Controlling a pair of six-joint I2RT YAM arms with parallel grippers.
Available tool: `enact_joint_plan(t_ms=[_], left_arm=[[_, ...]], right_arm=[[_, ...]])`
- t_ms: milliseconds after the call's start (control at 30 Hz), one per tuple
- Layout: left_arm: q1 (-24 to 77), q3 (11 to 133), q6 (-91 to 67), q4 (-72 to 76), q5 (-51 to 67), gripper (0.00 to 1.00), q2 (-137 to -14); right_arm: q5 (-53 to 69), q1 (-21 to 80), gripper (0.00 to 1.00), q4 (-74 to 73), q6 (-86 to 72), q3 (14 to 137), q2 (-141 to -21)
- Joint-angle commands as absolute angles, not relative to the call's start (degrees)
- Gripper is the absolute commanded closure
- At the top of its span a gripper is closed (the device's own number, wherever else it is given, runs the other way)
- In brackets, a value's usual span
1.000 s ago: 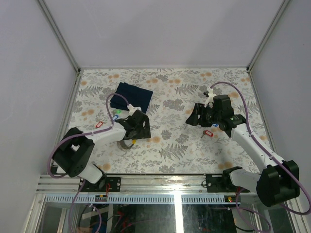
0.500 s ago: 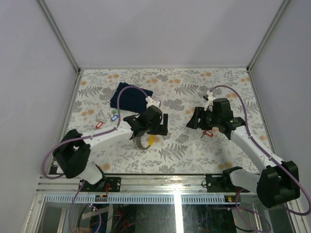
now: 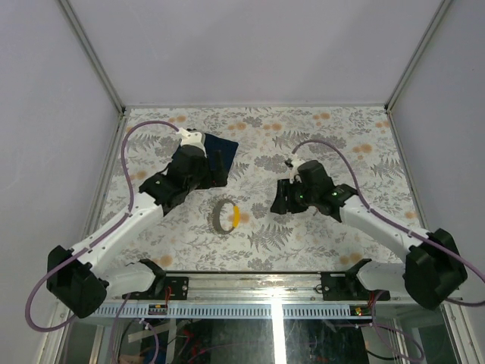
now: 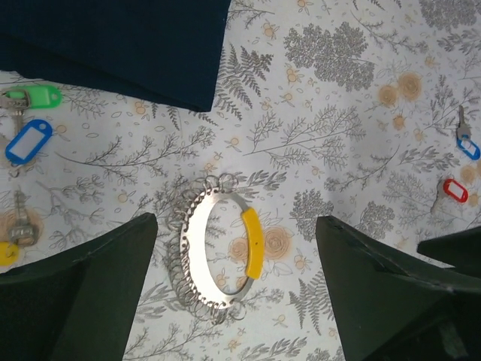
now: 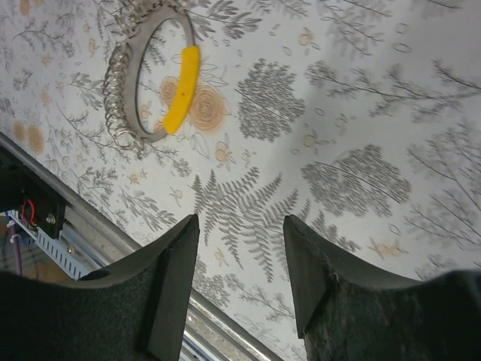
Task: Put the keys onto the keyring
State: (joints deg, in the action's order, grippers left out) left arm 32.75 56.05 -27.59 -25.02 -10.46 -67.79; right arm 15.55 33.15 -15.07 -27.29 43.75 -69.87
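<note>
Both grippers are being kept spread, with nothing being clasped. The left gripper (image 4: 234, 226) is being held behind the keyring (image 4: 193, 256), while the right gripper (image 5: 240, 222) is being held near it, over the printed surface.

The keyring is being seen lying flat near the middle of the flower-printed table (image 4: 353, 120). A yellow strip (image 4: 252, 244) is running along one side of it, and small wire loops (image 4: 177, 259) are being crowded along the other.

The keys are lying loose on the table, well apart from the ring. In the left wrist view, a green-tagged key (image 4: 34, 96), a blue-tagged key (image 4: 26, 141) and a yellow tag (image 4: 6, 252) are being shown on one side, beside the dark blue cloth (image 4: 113, 37). A second blue-tagged key (image 4: 466, 141) and a red tag (image 4: 455, 190) are being shown on the opposite side.
</note>
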Motion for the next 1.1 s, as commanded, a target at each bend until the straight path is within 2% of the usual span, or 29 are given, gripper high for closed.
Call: enact_joint_plan(t_ms=[0, 200, 333, 733, 1067], left_arm=[[32.96, 58.74, -23.82, -30.25, -14.79, 0.11, -64.88], [32.96, 57.58, -21.61, -31.62, -22.67, 0.10, -61.83], [32.52, 56.25, -21.90, -31.29, -20.55, 0.11, -60.71], [28.33, 56.07, -21.78, -32.83, -22.09, 0.10, -62.11], [24.72, 55.42, -21.27, -31.86, -18.54, 0.10, -61.31]], right_arm=[[13.52, 37.65, 0.46, -6.48, -31.82, 49.62, -76.67], [17.40, 38.70, 0.53, 2.10, -40.08, 54.10, -87.37], [17.62, 39.01, 0.55, 7.76, -45.50, 55.74, -93.16], [17.74, 39.47, 0.64, 7.88, -50.35, 67.64, -109.92], [18.39, 39.46, 0.67, 6.50, -52.31, 71.63, -116.37]])
